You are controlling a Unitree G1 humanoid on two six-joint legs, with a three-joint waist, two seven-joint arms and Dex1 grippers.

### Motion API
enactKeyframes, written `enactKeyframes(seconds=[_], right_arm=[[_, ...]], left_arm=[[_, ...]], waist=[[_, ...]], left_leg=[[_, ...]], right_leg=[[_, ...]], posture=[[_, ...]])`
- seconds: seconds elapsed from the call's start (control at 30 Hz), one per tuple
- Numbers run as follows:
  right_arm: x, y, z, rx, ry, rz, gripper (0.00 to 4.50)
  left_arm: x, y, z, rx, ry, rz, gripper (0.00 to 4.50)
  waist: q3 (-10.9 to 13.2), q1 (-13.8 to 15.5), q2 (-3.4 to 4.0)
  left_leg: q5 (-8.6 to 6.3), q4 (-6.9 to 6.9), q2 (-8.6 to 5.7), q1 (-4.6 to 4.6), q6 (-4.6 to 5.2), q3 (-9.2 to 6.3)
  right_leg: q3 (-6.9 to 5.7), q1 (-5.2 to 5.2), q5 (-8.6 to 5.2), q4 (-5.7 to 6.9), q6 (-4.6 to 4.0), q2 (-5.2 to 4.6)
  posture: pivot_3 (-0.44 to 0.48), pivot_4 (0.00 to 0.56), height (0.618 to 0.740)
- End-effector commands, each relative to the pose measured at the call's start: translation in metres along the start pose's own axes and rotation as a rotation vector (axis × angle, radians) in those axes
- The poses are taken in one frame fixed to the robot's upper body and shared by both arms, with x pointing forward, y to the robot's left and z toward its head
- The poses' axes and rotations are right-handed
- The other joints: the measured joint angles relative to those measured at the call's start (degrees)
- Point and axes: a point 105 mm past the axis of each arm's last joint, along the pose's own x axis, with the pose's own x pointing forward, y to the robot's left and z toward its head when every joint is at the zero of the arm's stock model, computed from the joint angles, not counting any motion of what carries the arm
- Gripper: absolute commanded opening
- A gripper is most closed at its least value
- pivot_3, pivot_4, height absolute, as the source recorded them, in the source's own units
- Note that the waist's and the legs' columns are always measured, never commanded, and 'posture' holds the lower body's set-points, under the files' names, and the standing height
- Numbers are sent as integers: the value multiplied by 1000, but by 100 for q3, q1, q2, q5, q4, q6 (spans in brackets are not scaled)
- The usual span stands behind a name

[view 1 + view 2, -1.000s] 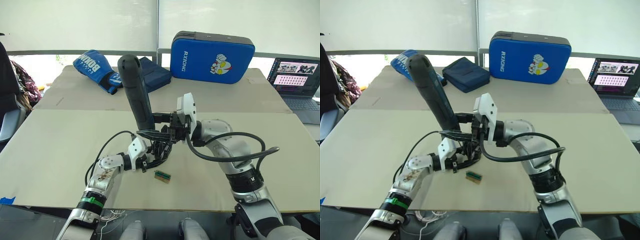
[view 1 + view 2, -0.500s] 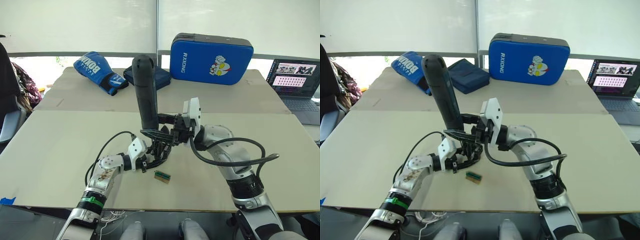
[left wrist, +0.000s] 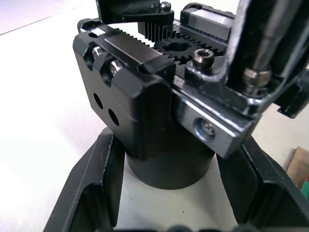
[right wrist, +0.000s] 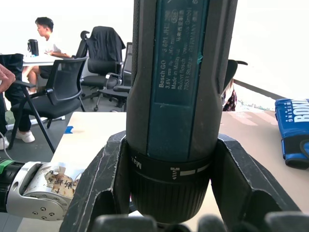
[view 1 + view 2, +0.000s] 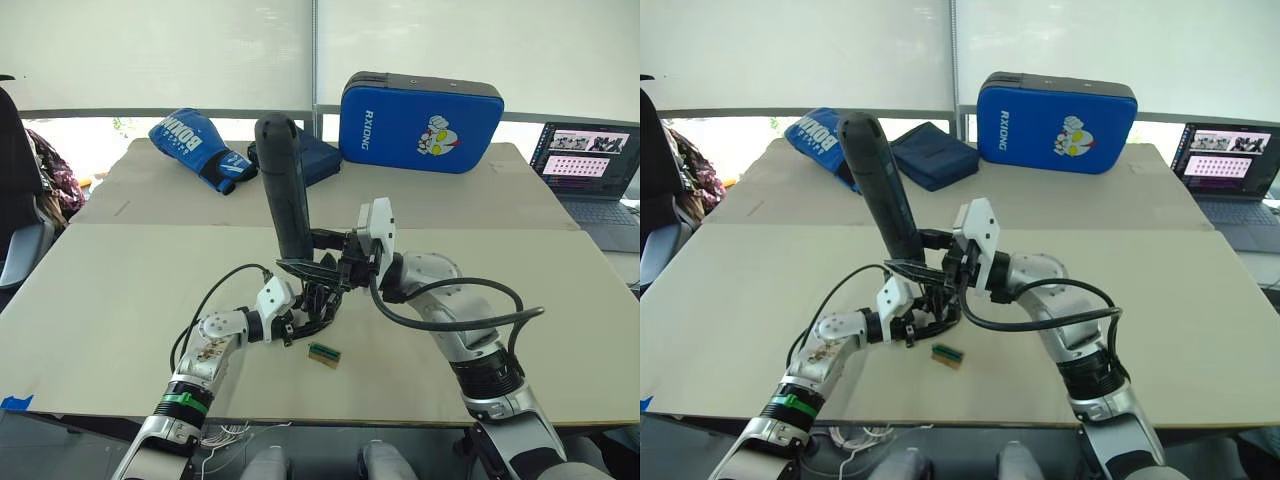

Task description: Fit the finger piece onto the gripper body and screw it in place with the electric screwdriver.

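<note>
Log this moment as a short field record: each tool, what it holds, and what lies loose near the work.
left tool: shut on the small black blocky gripper body, standing on the beige table
right tool: shut on the thick black cylindrical electric screwdriver, upright, bit down over the body
loose nearby: tiny green-and-brown block
far edge: blue padded case, blue boxing glove

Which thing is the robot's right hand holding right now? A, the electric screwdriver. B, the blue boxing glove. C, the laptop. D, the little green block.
A: the right hand is clamped around the collar of the electric screwdriver, which stands upright over the gripper body held in the left hand.
</note>
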Motion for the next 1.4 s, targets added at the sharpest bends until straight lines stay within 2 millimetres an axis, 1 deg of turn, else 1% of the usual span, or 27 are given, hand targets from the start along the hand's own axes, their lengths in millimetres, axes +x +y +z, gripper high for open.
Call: enactKeyframes(seconds=[0.03,0.3,0.57,0.7,0.93,1.2,1.27,1.3,1.4], right_arm=[[-11,-2,-40,16,175,-35,1926],[-8,0,-49,30,192,-39,1926],[-8,1,-52,49,190,-40,1926],[-11,-2,-51,50,190,-48,1926],[-13,-7,-42,44,165,-53,1926],[-10,-9,-22,-1,126,-16,1926],[-8,-8,-10,-24,100,4,1926],[-6,-6,-1,-31,70,22,1926],[0,-2,37,-68,-66,71,1926]], left_arm=[[2,-14,-20,-56,65,-58,2267],[1,-14,-20,-58,67,-56,2267],[1,-14,-21,-59,70,-55,2267],[1,-15,-21,-59,70,-55,2267],[1,-14,-20,-58,69,-54,2267],[2,-13,-20,-58,67,-47,2267],[2,-13,-21,-58,69,-44,2267],[2,-12,-21,-57,72,-39,2267],[2,-11,-24,-58,85,-25,2267]], waist=[[-3,-1,1],[-29,0,4],[-34,0,4],[-36,0,4],[-37,1,4],[-36,3,3],[-36,2,4],[-36,2,3],[-33,9,1]], left_leg=[[0,0,0,1,0,0],[0,-8,1,12,0,0],[0,-14,1,18,0,0],[0,-16,2,19,0,0],[0,-18,2,19,0,-1],[0,-20,2,18,-1,-1],[-1,-20,2,17,-1,-1],[0,-20,2,16,-1,-1],[0,-20,3,6,-1,-4]], right_leg=[[0,0,0,0,0,0],[0,6,-9,0,5,0],[1,9,-20,-1,17,0],[0,9,-21,-1,17,0],[1,9,-27,-2,24,-1],[1,7,-32,-2,30,-1],[1,6,-32,-3,31,-1],[1,5,-32,-3,31,-1],[0,-4,-32,-3,30,-1]], posture=[[0,150,740],[0,150,740],[0,150,740],[0,150,740],[0,150,740],[0,150,740],[0,150,740],[0,150,740],[0,150,740]])
